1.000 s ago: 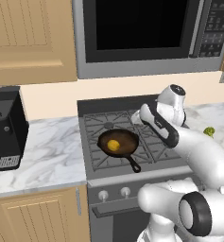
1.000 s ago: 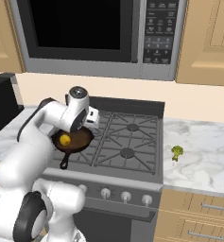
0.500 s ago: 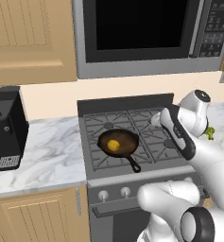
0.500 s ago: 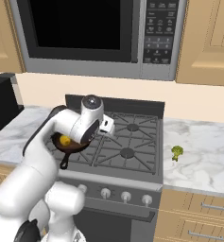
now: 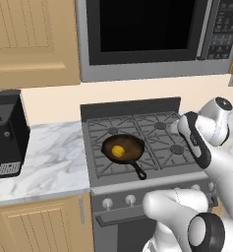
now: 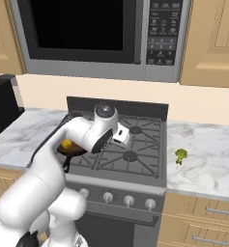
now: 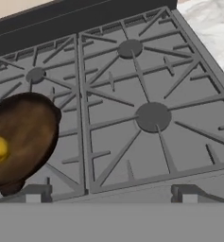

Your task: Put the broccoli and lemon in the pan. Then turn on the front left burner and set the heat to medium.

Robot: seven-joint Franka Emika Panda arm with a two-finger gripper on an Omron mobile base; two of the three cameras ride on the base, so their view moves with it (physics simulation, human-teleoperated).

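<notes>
Now, lemon [image 5: 117,151] sits inside the pan [image 5: 123,149] on the front left burner [image 7: 19,142]; the pan's short handle points toward the stove's front edge. Broccoli [image 6: 181,155] is still out on the marble counter [image 6: 207,154] just right of the stove, well apart from the pan. Gripper [image 6: 121,136] hangs over the middle of the cooktop, jaws spread wide, nothing between them. The relation that counts: the floret lies to the gripper's right, past the right-hand burners and over the stove's edge, while the pan lies to its left. Judgement: next move is a rightward reach, then a descent onto the upright floret, bumpy top up.
</notes>
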